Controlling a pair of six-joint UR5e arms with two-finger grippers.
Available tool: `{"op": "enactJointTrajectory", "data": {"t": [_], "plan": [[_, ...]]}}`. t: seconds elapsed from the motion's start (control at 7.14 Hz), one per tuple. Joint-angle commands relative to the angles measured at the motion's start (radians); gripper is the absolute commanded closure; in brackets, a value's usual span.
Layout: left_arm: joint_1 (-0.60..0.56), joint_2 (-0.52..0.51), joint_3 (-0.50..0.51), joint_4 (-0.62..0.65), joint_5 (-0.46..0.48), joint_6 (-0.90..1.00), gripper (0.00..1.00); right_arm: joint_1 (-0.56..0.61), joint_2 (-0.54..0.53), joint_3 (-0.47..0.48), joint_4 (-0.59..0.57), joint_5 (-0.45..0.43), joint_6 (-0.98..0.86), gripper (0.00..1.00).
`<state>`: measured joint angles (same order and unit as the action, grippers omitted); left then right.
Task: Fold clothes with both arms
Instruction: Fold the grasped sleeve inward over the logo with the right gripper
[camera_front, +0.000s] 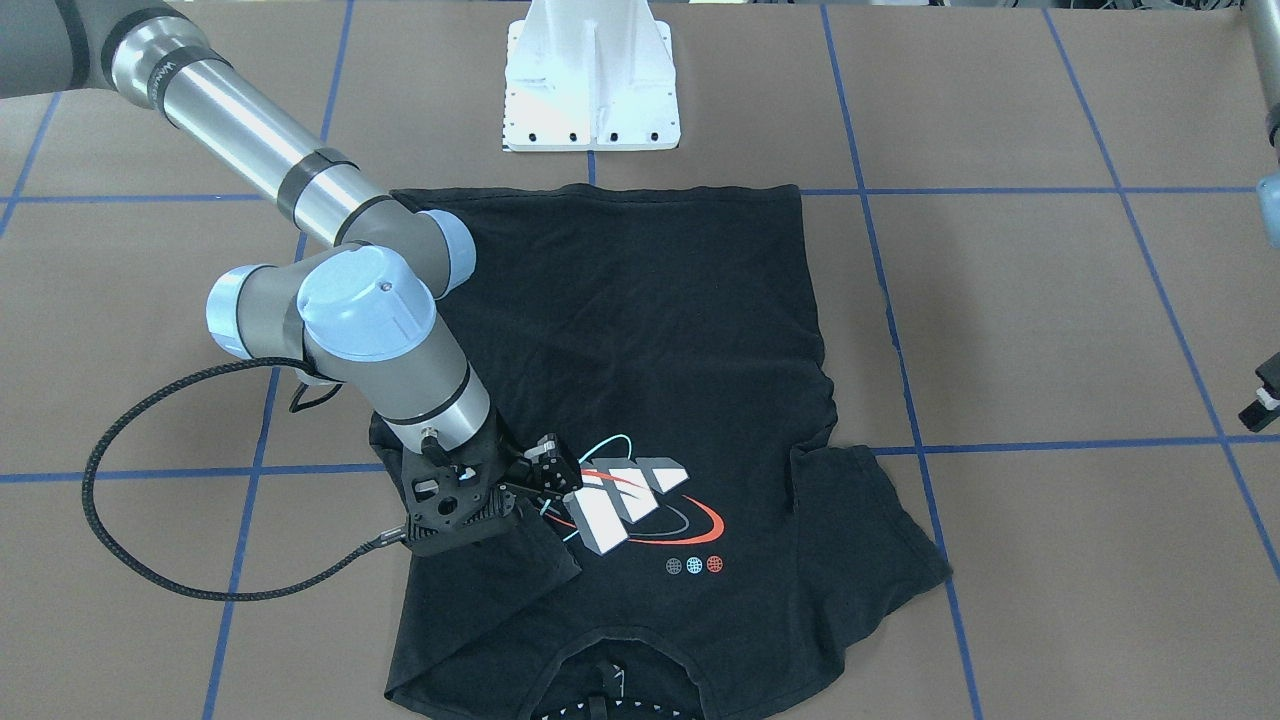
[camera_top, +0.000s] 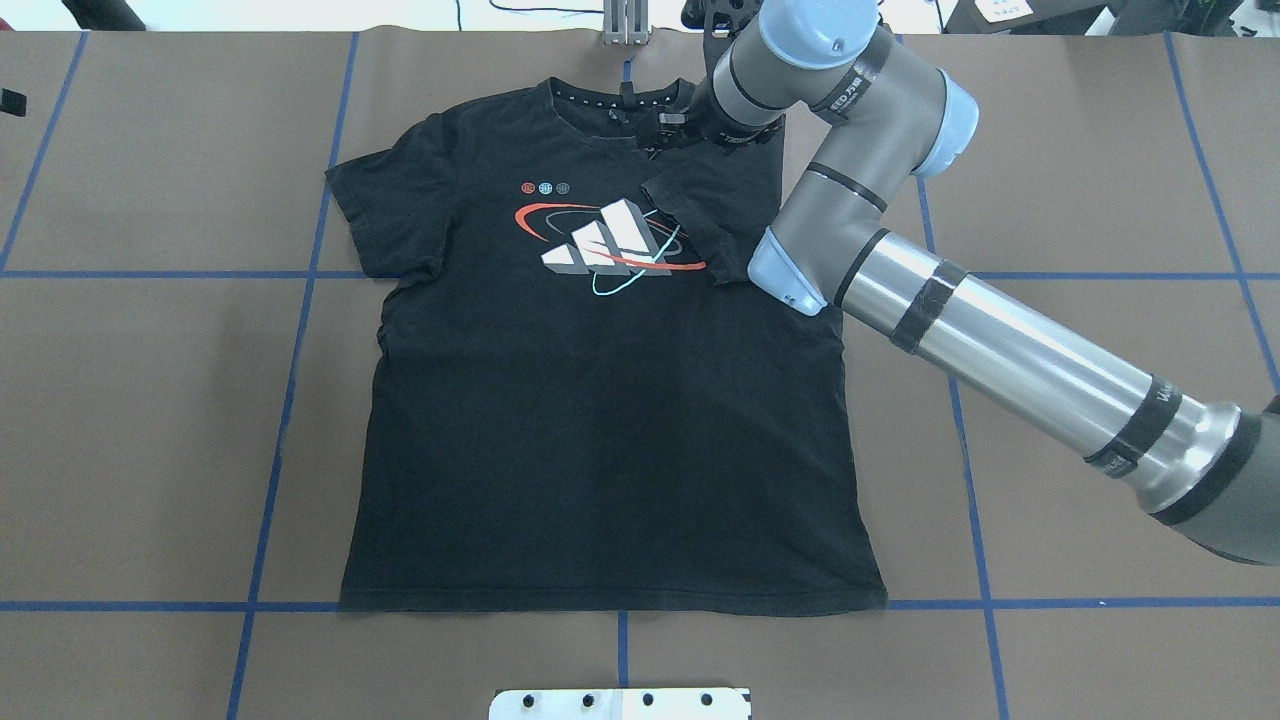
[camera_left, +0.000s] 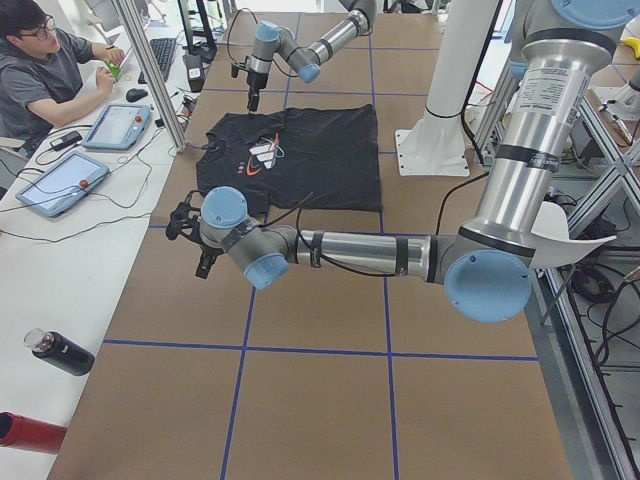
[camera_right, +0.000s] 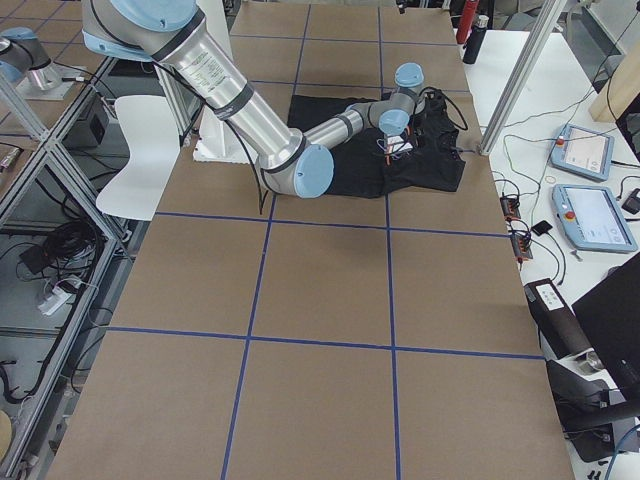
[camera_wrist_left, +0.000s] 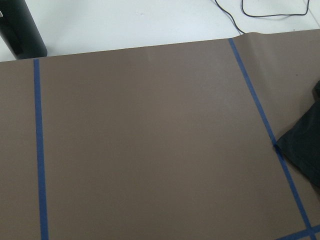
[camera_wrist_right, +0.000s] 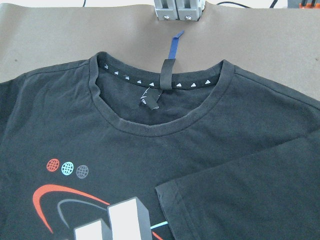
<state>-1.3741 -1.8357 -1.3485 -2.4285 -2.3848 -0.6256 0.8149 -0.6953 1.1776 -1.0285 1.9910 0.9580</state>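
Tee flat, print up, one sleeve turned in; right arm above it.

Overhead view: tee (camera_top: 600, 420) lies mid-table (camera_top: 150, 400), collar (camera_wrist_right: 160, 127) at 12 o'clock, hem at 6. Sleeve at 10 o'clock (camera_top: 365, 215) is spread flat. The other sleeve (camera_top: 715, 215), at 2 o'clock, lies folded over the chest, its cuff touching the logo (camera_top: 600, 245) edge. Three dots (camera_top: 545, 187) sit at 11 o'clock of the logo. Right gripper (camera_front: 548, 470) hangs above the folded sleeve beside the logo with no cloth visibly in it; can't tell whether its jaws are apart or together. Left gripper (camera_left: 188, 225) is off the tee, well out at 9 o'clock over bare table; can't tell its jaw state either.
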Motion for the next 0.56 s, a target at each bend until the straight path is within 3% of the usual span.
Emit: {"op": "enactJointTrajectory", "data": {"t": [0.0, 0.28, 0.42], "plan": [[0.109, -0.042, 0.028, -0.159, 0.018, -0.248, 0.0, 0.017, -0.047, 0.204, -0.214, 0.064, 0.004, 0.0], [0.224, -0.126, 0.098, -0.22, 0.207, -0.344, 0.0, 0.021, -0.122, 0.4, -0.376, 0.103, 0.017, 0.0], [0.256, -0.182, 0.171, -0.265, 0.305, -0.402, 0.0, 0.027, -0.153, 0.448, -0.396, 0.147, 0.051, 0.0]]}}
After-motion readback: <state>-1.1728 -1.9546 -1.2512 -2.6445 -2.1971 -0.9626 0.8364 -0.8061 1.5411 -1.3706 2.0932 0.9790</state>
